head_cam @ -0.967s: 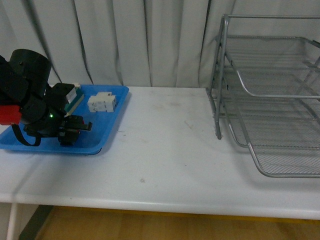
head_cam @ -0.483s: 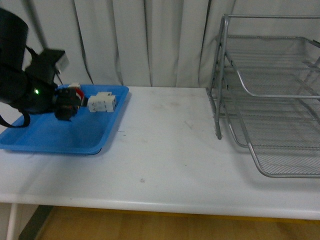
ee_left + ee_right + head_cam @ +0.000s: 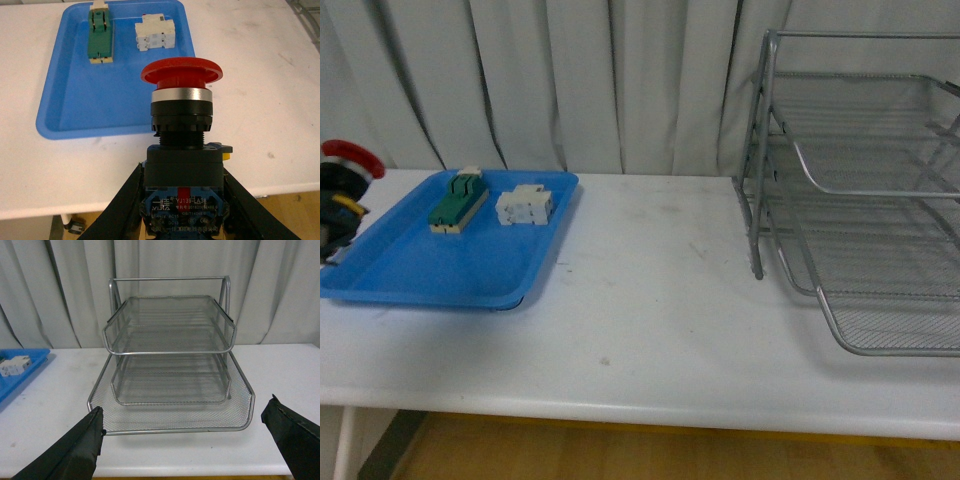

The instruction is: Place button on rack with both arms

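Note:
The button point(image 3: 181, 130), red mushroom cap on a black body with blue and yellow parts, is held upright in the air by my left gripper point(image 3: 182, 192), shut on its black body. In the front view the button point(image 3: 342, 190) shows at the far left edge, above the blue tray's left end. The rack point(image 3: 860, 190), a silver three-tier wire-mesh tray, stands on the table at the right. In the right wrist view the rack point(image 3: 170, 355) faces my right gripper point(image 3: 182, 435), which hangs open in front of the lowest shelf with nothing between its fingers point(image 3: 75, 450).
A flat blue tray point(image 3: 440, 270) lies at the left of the white table, holding a green-and-beige block point(image 3: 458, 200) and a white block point(image 3: 525, 204). White table surface point(image 3: 660, 290) stretches between tray and rack. Grey curtains hang behind.
My left arm has lifted the button out of the blue tray and pulled back to the left, almost out of the front view. The green-and-beige block is uncovered.

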Tool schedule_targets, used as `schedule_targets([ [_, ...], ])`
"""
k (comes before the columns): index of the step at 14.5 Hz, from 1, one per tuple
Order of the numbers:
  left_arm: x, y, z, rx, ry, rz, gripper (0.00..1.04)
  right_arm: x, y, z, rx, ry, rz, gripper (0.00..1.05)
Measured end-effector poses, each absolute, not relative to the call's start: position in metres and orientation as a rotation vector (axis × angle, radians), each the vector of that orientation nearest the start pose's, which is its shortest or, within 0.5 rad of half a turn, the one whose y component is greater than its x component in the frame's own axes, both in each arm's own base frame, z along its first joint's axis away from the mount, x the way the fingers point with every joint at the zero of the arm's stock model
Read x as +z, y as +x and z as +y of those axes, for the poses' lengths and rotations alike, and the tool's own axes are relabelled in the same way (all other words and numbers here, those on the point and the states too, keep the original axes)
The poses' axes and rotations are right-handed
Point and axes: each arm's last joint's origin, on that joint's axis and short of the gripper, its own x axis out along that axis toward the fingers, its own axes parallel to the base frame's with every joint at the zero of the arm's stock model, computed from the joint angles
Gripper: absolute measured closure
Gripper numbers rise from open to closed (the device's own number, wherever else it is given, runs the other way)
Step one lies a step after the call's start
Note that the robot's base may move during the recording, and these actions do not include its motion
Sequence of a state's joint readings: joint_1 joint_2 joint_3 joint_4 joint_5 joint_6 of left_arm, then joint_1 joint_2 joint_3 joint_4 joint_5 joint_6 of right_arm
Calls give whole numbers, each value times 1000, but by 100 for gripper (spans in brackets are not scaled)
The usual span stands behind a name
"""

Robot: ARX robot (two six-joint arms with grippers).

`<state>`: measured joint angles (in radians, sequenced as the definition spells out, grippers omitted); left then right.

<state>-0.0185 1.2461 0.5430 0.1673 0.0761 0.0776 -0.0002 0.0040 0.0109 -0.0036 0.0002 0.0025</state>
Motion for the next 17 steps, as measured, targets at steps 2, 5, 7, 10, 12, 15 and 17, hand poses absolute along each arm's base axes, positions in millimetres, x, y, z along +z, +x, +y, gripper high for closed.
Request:
schedule_targets([
  [2, 181, 226, 3, -81, 35, 533, 69, 167, 97, 0, 0, 2, -3, 6],
  [5, 167, 216, 16, -40, -9, 563, 69, 167, 97, 0, 0, 2, -3, 6],
  [7, 168, 216, 17, -45, -12, 549, 69, 167, 97, 0, 0, 2, -3, 6],
  [10, 166, 214, 17, -35, -9, 555, 69, 167, 97, 0, 0, 2, -6, 6],
  [12, 165, 215, 14, -47, -2, 541, 69, 167, 97, 0, 0, 2, -4, 6],
  [15, 164, 215, 13, -40, 5, 549, 69, 167, 97, 0, 0, 2, -6, 6],
  [17, 164, 216, 11, -47, 7, 547, 69, 167, 97, 0, 0, 2, -3, 6],
])
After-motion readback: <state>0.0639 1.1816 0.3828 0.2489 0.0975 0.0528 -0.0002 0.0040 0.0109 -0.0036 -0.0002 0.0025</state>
